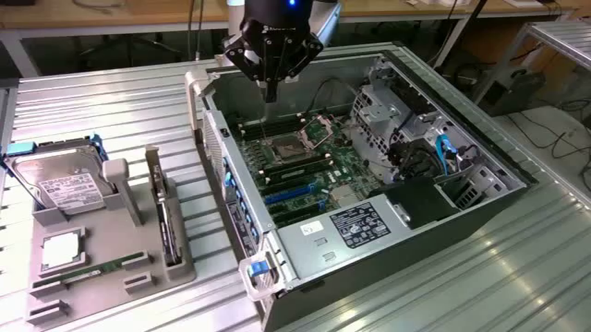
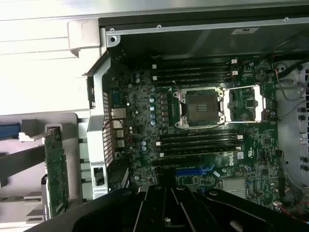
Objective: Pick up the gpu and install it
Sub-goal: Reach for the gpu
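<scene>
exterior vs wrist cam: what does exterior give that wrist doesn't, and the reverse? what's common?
Exterior adds: the hard drive and green memory stick on the grey parts tray, plus the labelled power supply in the case.
Wrist adds: a close look at the motherboard, including its white printed logo.
Shared: the gpu standing on edge in the tray, untouched; the open CPU socket; the end effector, shut and empty, above the open case.

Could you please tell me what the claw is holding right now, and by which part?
Nothing is held: the claw is shut on itself above the open computer case, while the gpu stands in the grey holder outside it.
</scene>
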Controlling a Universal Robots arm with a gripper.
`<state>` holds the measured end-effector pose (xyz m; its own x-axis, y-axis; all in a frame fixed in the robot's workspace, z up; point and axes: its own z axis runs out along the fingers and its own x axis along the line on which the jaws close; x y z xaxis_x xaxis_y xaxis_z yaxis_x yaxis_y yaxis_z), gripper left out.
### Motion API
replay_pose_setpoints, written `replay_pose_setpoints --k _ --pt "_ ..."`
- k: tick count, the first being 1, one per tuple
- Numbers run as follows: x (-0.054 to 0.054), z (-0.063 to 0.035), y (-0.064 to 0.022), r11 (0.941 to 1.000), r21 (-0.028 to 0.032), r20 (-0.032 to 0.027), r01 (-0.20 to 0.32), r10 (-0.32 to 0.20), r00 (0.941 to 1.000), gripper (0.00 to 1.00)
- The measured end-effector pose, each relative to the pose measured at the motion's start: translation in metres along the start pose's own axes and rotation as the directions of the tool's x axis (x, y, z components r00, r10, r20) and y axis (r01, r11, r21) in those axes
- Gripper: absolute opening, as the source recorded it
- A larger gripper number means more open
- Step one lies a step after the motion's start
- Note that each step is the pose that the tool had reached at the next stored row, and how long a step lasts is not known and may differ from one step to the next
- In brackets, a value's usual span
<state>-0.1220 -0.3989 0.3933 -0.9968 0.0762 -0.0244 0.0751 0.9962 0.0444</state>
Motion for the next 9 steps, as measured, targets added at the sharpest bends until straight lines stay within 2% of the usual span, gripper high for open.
replay_pose_setpoints --k 9 --pt "0.0001 0.0000 0.0000 1.0000 0.0001 -0.0001 0.000 0.000 1.0000 0.11"
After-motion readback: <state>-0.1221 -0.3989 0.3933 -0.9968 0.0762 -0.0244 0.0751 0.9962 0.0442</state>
